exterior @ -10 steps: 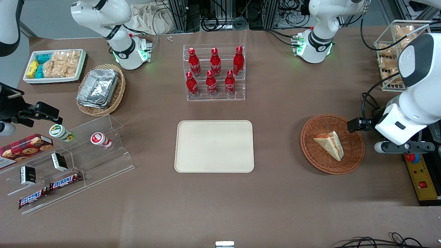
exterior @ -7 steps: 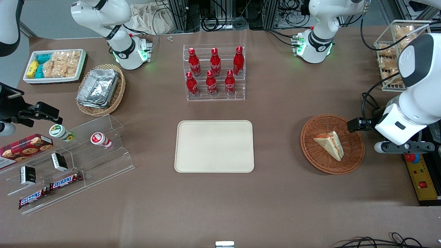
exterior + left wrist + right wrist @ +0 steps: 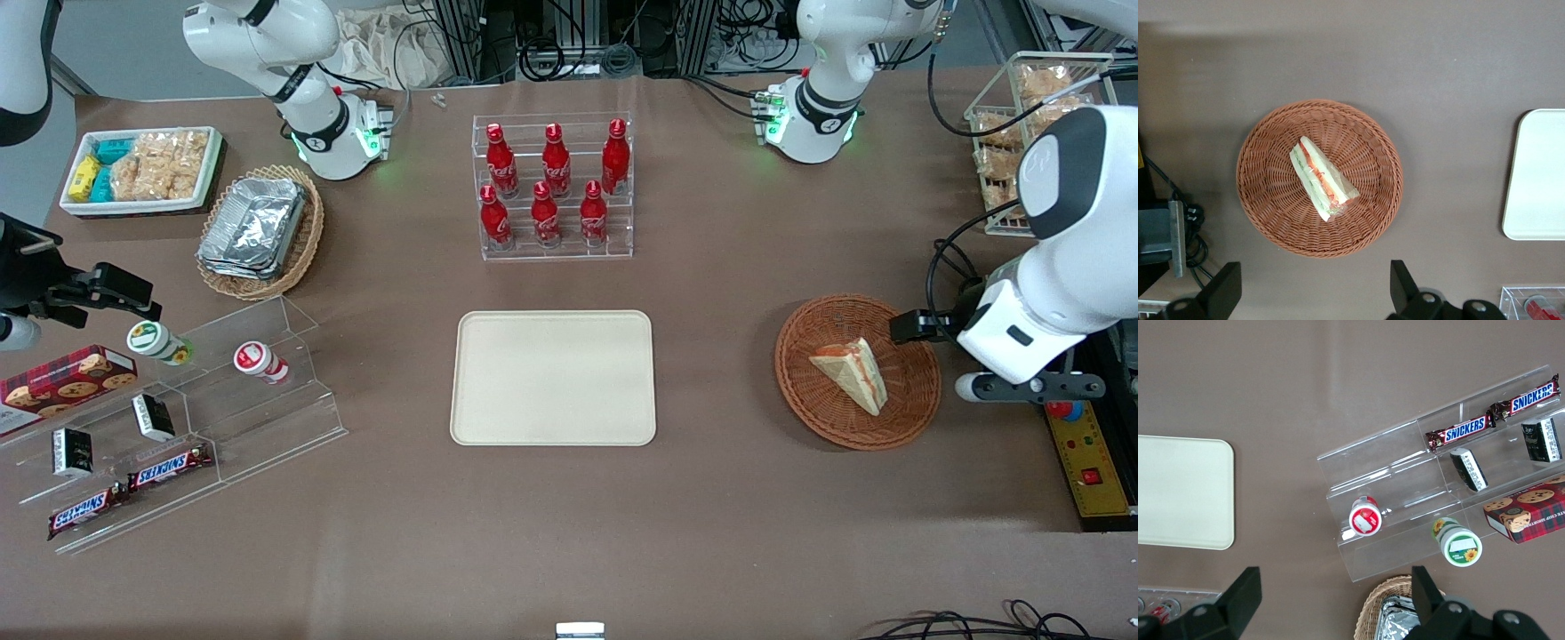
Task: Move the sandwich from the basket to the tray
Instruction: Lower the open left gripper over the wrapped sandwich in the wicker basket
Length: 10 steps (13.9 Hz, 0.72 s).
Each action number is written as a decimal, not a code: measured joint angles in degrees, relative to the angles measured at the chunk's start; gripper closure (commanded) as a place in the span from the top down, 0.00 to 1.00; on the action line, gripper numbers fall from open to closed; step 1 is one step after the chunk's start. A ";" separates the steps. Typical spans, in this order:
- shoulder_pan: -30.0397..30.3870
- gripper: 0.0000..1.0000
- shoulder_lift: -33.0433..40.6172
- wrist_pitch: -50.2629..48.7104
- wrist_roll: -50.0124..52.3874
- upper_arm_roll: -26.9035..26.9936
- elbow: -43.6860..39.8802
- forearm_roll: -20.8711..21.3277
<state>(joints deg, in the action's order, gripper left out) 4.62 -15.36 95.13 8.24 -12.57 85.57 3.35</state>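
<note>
The sandwich (image 3: 851, 372) lies in the round wicker basket (image 3: 805, 395), on its side, filling edge turned toward the working arm's end of the table. In the left wrist view the sandwich (image 3: 1321, 179) sits near the middle of the basket (image 3: 1265, 193), with red and green filling showing along 1 long edge. Nothing touches it.

The gripper (image 3: 1315, 293) hangs above the table just beside the basket rim, clear of both basket and sandwich. Its 2 fingers (image 3: 1223, 290) are spread wide apart and grasp nothing. In the front view the gripper (image 3: 911, 327) shows as a dark part at the basket's edge on the working arm's side, under the white wrist.

The tray (image 3: 553, 377) lies flat in the middle of the table, well apart from the basket, toward the parked arm's end from it. A corner of the tray (image 3: 1538, 175) also shows in the left wrist view.

Farther from the front camera than the tray stands a clear rack (image 3: 553, 244) holding 6 red bottles (image 3: 542, 213) in 2 rows. Toward the parked arm's end are a clear stepped stand (image 3: 222, 418) with 2 chocolate bars (image 3: 169, 468), an oval basket of foil trays (image 3: 258, 229) and a white bin of snack packets (image 3: 142, 169).
</note>
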 measured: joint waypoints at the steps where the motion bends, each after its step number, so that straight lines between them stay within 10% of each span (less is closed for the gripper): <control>1: 0.10 1.00 -0.22 0.13 0.82 0.05 0.67 0.00; 10: 1.31 1.00 -1.24 18.30 17.21 0.71 16.38 0.00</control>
<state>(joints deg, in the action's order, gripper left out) 5.93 -16.60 113.43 25.45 -11.85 101.96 3.36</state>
